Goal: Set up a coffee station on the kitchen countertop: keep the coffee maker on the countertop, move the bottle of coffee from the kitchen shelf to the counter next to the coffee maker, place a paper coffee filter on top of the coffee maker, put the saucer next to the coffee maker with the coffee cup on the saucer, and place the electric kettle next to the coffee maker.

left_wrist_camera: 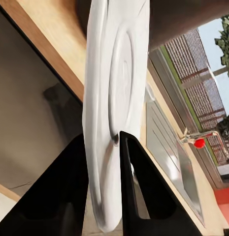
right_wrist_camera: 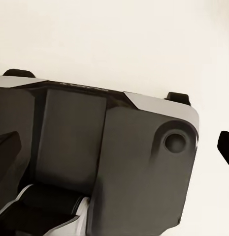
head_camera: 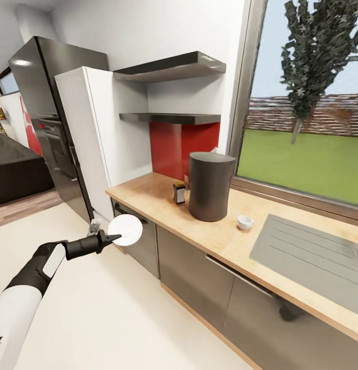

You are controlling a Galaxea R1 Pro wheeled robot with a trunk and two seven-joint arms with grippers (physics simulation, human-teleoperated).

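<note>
Off the worktop's (head_camera: 163, 198) near corner, over the floor, the left hand (head_camera: 116, 238) is clenched on the saucer (head_camera: 125, 229), fingers (left_wrist_camera: 136, 196) pinching its rim so the disc stands on edge rather than flat. Right hand: the right wrist view shows the robot's own base over pale floor, so cannot tell whether it is released or clenched. On the worktop the coffee maker (head_camera: 210, 186) stands as a dark cylinder near the red backsplash, the coffee bottle (head_camera: 179, 192) just beside it on the fridge side, and the cup (head_camera: 245, 222) sits on bare wood between the maker and the sink (head_camera: 312, 257). Step in hand, as judged: bring the saucer over and set it next to the maker. To do it well: lift clear of the worktop edge before moving in, roll the wrist so the saucer goes flat, aim for the open wood in front of the maker near the cup, lower until it touches, then let go. Risks: clipping the edge, bumping the cup or bottle, or the thin rim slipping out during the roll. Cup goes on afterward.
</note>
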